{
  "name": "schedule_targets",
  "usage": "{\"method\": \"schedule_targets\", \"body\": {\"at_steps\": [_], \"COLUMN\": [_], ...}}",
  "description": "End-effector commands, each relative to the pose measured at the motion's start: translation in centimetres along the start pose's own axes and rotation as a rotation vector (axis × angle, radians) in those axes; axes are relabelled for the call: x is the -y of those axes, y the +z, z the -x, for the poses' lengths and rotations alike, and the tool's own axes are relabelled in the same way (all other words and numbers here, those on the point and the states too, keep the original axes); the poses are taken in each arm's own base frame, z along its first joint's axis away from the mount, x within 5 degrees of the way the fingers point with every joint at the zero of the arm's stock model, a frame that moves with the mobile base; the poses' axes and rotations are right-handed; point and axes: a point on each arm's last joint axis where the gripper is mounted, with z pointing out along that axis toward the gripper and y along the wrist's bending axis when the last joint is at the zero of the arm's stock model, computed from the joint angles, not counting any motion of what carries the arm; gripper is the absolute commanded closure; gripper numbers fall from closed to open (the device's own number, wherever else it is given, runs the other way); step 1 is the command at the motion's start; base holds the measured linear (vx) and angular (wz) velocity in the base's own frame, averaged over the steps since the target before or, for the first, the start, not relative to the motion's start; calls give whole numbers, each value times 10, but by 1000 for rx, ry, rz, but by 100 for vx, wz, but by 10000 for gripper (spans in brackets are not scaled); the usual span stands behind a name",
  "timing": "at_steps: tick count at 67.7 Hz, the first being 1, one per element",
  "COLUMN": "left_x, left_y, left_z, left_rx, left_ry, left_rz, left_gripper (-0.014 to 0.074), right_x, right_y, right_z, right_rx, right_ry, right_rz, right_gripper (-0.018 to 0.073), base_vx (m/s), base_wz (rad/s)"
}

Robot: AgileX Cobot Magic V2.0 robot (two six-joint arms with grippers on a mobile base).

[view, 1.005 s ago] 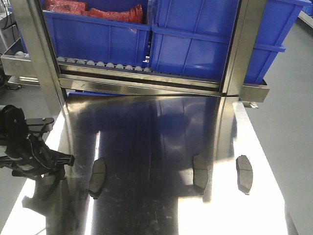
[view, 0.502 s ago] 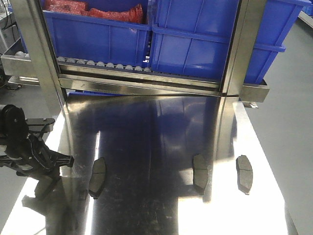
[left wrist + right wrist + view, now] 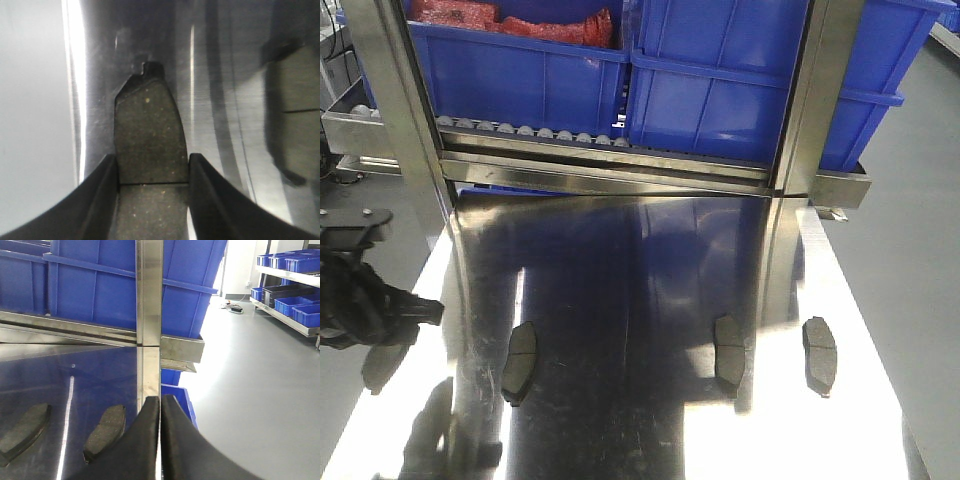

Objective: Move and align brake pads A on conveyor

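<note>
- Right, the front view first: three brake pads lie flat on the steel table (image 3: 650, 270), friction face up. The left pad (image 3: 520, 360) is well apart from the middle pad (image 3: 728, 350) and the right pad (image 3: 820, 352), which lie near each other. They are roughly in a row but unevenly spaced, so I judge the aligning is not yet done.
- My left gripper (image 3: 420, 312) hangs at the table's left edge. From here I cannot make out what it carries.
- The blue bins (image 3: 720, 90) sit on the rack behind. I see no dark belt in any view, so I cannot place the conveyor.
- Left wrist view: the fingers (image 3: 100, 195) press on both long sides of the held pad (image 3: 150, 130), clamped across its narrow width. That grip keeps the pad's long axis in line with the wrist, which should make it easier to set down straight.
- Right wrist view: my right gripper (image 3: 160, 410) has its fingers pressed together on nothing, parked near the upright post (image 3: 149, 315). I take it as waiting its turn.
- I can read no brand, label or writing anywhere on the pads, bins or frame.
</note>
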Motion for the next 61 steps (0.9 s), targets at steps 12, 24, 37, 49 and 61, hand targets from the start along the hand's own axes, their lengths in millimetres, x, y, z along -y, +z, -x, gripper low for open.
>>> {"method": "schedule_targets", "body": {"at_steps": [12, 24, 37, 49, 61], "left_x": [4, 2, 0, -3, -5], "left_y": [-77, -102, -117, -121, -126], "left_z": [-31, -66, -110, -148, -170], "left_rx": [326, 503, 718, 859, 979], "left_ry": [64, 87, 50, 42, 48], "left_rz": [-18, -16, -53, -66, -68], "left_gripper": [603, 603, 603, 603, 603], "right_x": [0, 0, 0, 0, 0], "right_y": [0, 0, 0, 0, 0], "right_z": [4, 4, 4, 4, 4], "right_rx": [75, 75, 75, 75, 75], "right_ry": [-8, -8, -8, -8, -8], "right_rz": [-10, -10, -10, -10, -10], "right_gripper": [571, 571, 571, 571, 571], "base_vx": [0, 0, 0, 0, 0], "base_wz": [0, 0, 0, 0, 0]}}
